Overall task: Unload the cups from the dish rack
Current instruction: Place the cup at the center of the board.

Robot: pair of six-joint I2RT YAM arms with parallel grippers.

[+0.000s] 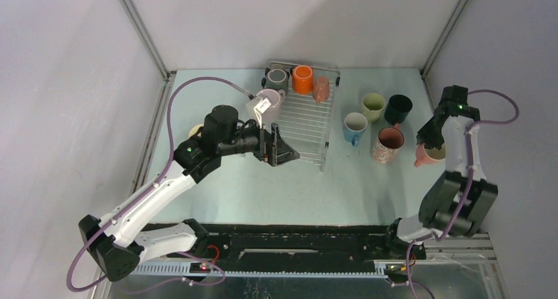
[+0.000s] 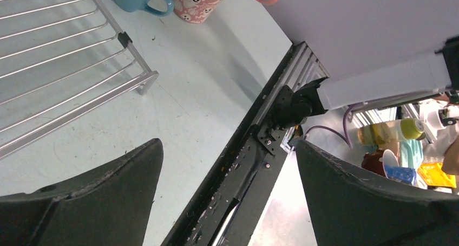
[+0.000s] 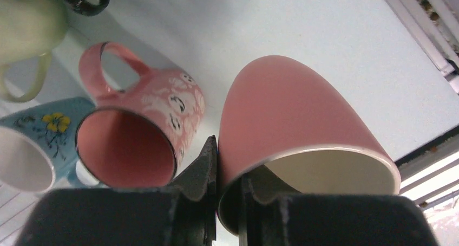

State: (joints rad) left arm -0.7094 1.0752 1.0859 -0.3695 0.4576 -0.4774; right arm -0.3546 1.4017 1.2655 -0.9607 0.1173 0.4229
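Top external shows my right hand (image 1: pixel 430 143) clamped on the pink cup (image 1: pixel 431 156) at the bench's (image 1: pixel 263 193) three o'clock, while my empty, wide-open left hand (image 1: pixel 284 147) has four cups (image 1: pixel 303 80) on the dish rack (image 1: pixel 309 124) at its twelve o'clock.

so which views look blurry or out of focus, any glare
Right wrist: the pale green mug at top left is blurred, while the plain pink mug in the right gripper is fairly sharp. Left wrist: the open left gripper shows dark, with little detail. Top external: evenly lit, sharp, no strong glare.
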